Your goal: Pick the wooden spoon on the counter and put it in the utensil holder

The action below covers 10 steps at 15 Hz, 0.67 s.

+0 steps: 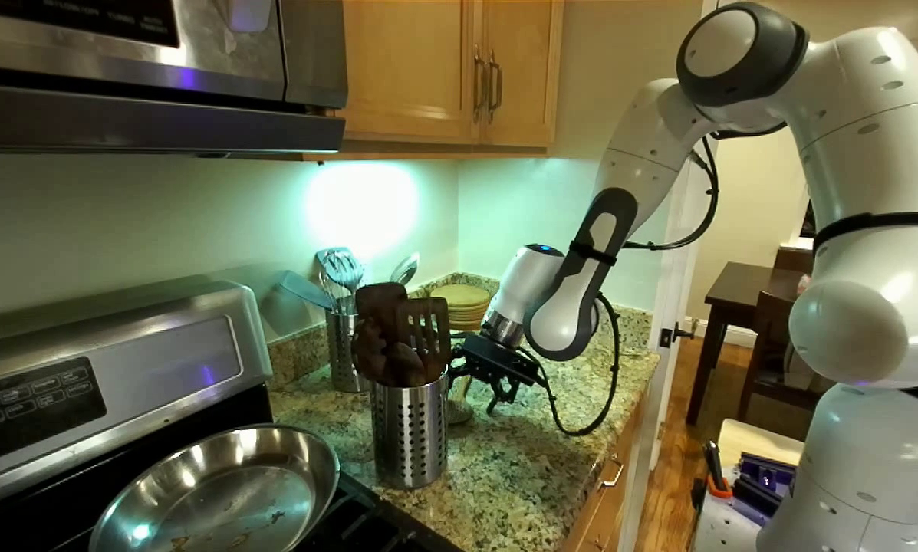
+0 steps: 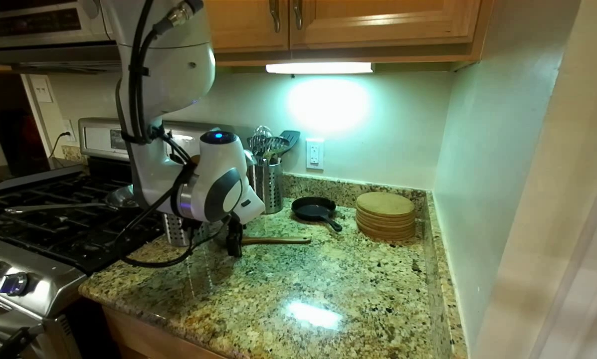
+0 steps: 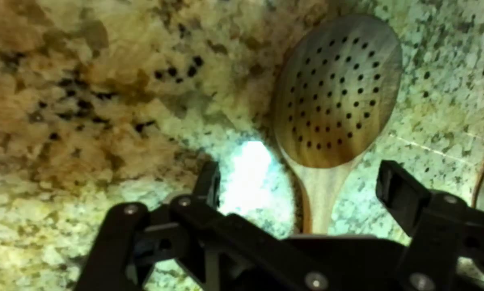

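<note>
The brown, oval-bowled wooden spoon (image 3: 335, 105) shows streaky grain, smooth-looking; the speckled tan-and-grey granite worktop (image 2: 358, 279) is glossy, the silver-grey metal cylindrical utensil holder (image 1: 410, 437) shiny, the black jointed pincer (image 3: 300, 186) matt.

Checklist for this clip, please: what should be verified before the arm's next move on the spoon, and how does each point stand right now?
1. Fingers open: ok, a wide gap shows in the wrist view.
2. Spoon between them: ok, its handle runs through the gap with space on both sides.
3. Handle centred: not ok, it appears nearer the finger at that picture's right.
4. Fingers low enough to grip: cannot tell, their height over the counter is hard to judge.
5. Holder upright: ok, it stands on the counter.
6. Room in it for the spoon: cannot tell, dark utensils crowd its top and hide the space left.
</note>
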Each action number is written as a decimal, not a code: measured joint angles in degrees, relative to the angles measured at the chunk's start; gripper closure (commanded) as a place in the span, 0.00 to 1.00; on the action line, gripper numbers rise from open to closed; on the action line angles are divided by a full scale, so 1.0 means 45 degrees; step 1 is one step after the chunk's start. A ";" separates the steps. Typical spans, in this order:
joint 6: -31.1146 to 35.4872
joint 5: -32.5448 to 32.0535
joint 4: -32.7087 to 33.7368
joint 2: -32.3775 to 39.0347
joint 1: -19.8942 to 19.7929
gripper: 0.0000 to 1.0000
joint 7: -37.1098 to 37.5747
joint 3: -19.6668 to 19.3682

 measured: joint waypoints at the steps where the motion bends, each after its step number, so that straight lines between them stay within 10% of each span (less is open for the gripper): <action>1: -0.0240 0.0000 0.0146 -0.0006 -0.0013 0.00 -0.0166 0.0165; 10: -0.5861 0.0070 0.2103 0.0006 -0.0654 0.00 -0.2621 0.2489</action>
